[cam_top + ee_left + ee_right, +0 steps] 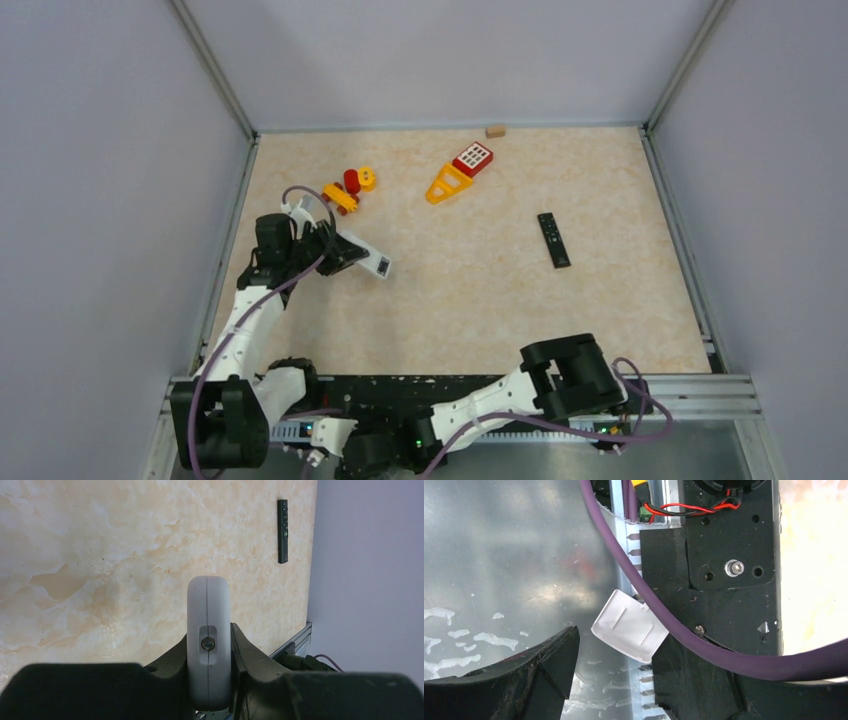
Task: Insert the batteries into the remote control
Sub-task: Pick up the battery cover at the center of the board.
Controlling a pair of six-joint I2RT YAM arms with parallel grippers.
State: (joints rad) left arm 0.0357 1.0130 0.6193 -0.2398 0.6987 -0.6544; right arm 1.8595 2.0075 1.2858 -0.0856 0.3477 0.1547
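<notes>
**entry: white remote [376, 263], held well left of the black remote [553, 240]**

we list the left gripper [209, 655] closed narrow, its fingers [246, 652] clamping both faces of the white remote, seen edge-on. the right gripper [651, 685] stands wide apart, gripping nothing. a white cover [629, 630] lies loose just ahead of it, far nearer the arm bases than the black remote.

Wide remote [370, 260] between left fingers [252, 656] at table [480, 310] left, slim remote [554, 240] well right, toy phone [462, 168] behind, between them.
</notes>
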